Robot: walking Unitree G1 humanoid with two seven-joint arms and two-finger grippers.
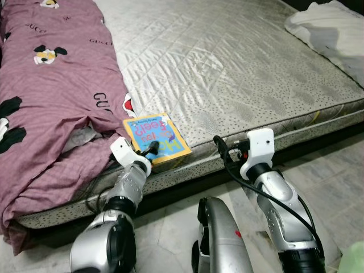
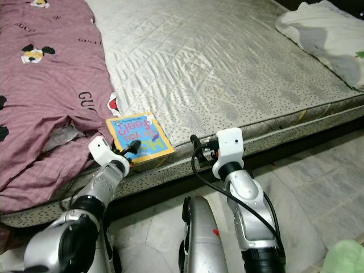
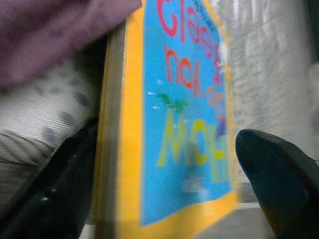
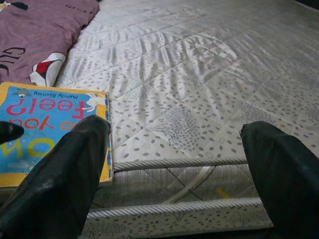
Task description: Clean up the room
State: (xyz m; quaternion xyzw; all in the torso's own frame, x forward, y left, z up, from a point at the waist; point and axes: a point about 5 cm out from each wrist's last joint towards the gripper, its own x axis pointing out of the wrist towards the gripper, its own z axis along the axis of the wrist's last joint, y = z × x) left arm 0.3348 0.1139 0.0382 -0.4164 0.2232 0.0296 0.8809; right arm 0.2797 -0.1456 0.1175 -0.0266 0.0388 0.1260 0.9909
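A book [image 1: 156,139] with a blue cover and yellow border is lying flat at the near edge of the mattress [image 1: 239,74], its near corner reaching just past that edge; its far left corner is sitting just beside the hem of a purple blanket [image 1: 51,85] that is covering the left part of the mattress. The left gripper [image 1: 149,149] is reaching in over the book's near edge with its fingers spread, one finger [image 3: 60,184] sitting off one side of the book and the other [image 3: 279,174] over its cover, neither clearly pressing on it. The right gripper [image 4: 174,164] is hovering near the mattress edge, to the right of the book and apart from it, its fingers wide apart and holding nothing; a black cable [image 1: 227,165] is looping by the right wrist. A white pillow [image 1: 327,28] is lying at the far right of the mattress, well apart from the book; tiled floor [image 1: 335,170] is showing below the bed.
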